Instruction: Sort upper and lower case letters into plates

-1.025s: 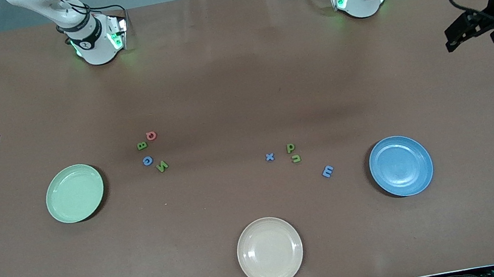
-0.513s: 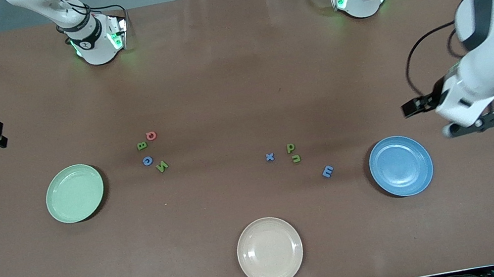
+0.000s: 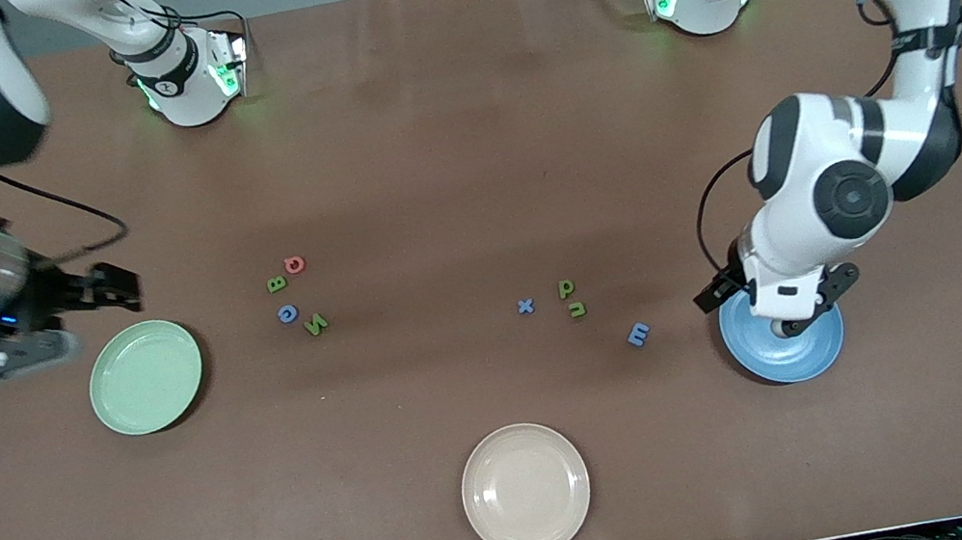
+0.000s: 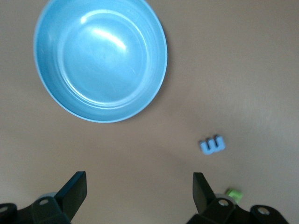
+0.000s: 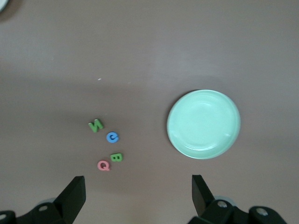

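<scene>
The pale green plate [image 3: 145, 377] lies toward the right arm's end of the table and the blue plate [image 3: 802, 348] toward the left arm's end. Both plates hold nothing. A red Q [image 3: 295, 264], green B [image 3: 276, 284], blue C [image 3: 287, 314] and green N [image 3: 315, 324] lie beside the green plate. A blue x [image 3: 525, 306], green p [image 3: 566, 288], green u [image 3: 577, 310] and blue m [image 3: 638, 334] lie beside the blue plate. My left gripper [image 3: 781, 308] hangs open over the blue plate's edge [image 4: 100, 60]. My right gripper [image 3: 2, 355] hangs open beside the green plate [image 5: 203, 124].
A beige plate [image 3: 526, 489] sits at the table edge nearest the front camera. The two arm bases stand along the farthest edge. In the left wrist view the m [image 4: 212, 145] lies on bare brown table next to the blue plate.
Both arms have swung in from the table's ends. The left gripper has come over the blue plate; the right gripper has come beside the green plate. No letter has moved.
</scene>
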You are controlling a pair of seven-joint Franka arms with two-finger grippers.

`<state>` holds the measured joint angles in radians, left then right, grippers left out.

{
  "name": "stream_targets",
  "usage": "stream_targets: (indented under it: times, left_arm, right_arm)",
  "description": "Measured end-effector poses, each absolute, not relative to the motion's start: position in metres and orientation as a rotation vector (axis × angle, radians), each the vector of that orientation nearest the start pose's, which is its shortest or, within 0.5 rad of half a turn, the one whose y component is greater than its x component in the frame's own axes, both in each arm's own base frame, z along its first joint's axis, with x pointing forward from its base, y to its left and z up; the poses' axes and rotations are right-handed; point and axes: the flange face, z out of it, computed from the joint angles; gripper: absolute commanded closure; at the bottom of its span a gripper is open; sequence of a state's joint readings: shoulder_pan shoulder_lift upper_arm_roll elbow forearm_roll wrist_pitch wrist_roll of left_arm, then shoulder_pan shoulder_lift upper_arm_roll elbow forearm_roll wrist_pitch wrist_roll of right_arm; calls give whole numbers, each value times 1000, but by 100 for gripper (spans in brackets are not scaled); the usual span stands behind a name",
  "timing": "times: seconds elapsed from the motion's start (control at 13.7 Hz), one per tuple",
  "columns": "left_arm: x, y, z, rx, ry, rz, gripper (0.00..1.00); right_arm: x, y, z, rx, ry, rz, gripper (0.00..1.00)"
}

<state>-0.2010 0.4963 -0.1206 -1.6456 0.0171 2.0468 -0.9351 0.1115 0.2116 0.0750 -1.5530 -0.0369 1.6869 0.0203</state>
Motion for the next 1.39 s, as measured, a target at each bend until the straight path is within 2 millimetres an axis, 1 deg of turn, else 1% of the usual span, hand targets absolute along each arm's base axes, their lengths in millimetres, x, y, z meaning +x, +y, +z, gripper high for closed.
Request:
stream_targets:
  times: [0.15, 0.22, 0.29, 0.37, 0.51, 0.66, 0.81, 0.88, 0.95, 1.03, 1.25, 1.39]
  left_arm:
    - [636, -223, 293, -2925, -1097, 144, 2]
    - [636, -231, 280, -2907, -1166, 132, 5]
    - [636, -239, 266, -2893, -1220, 122, 6]
    - [635, -246, 252, -2884, -1264, 113, 9]
    - [631, -264, 226, -2870, -1328, 101, 12]
    - [629, -278, 208, -2866, -1377, 86, 13]
    - [628, -284, 197, -2856, -1401, 89, 14]
    - [630, -286, 192, -2856, -1415, 84, 15]
    - [631, -287, 187, -2851, -1428, 84, 19]
    - [632, -288, 183, -2850, -1434, 84, 21]
    - [636, -292, 173, -2851, -1438, 85, 31]
    - [637, -292, 172, -2851, -1440, 85, 44]
  right_arm:
    - [618, 152, 467, -3086, -350, 79, 0]
    - [617, 167, 442, -3053, -422, 72, 0]
    - [613, 178, 414, -3022, -533, 63, 0]
    - [608, 186, 383, -2999, -636, 41, 0]
    - [592, 200, 325, -2968, -785, -8, 0]
    - [579, 212, 280, -2962, -889, -17, 0]
    - [572, 223, 242, -2955, -944, -1, 0]
    - [570, 225, 225, -2953, -956, 9, 0]
    - [567, 225, 212, -2952, -963, 22, 0]
    - [566, 225, 202, -2951, -965, 39, 0]
    - [562, 224, 188, -2951, -966, 76, 0]
    - [557, 222, 182, -2951, -967, 103, 0]
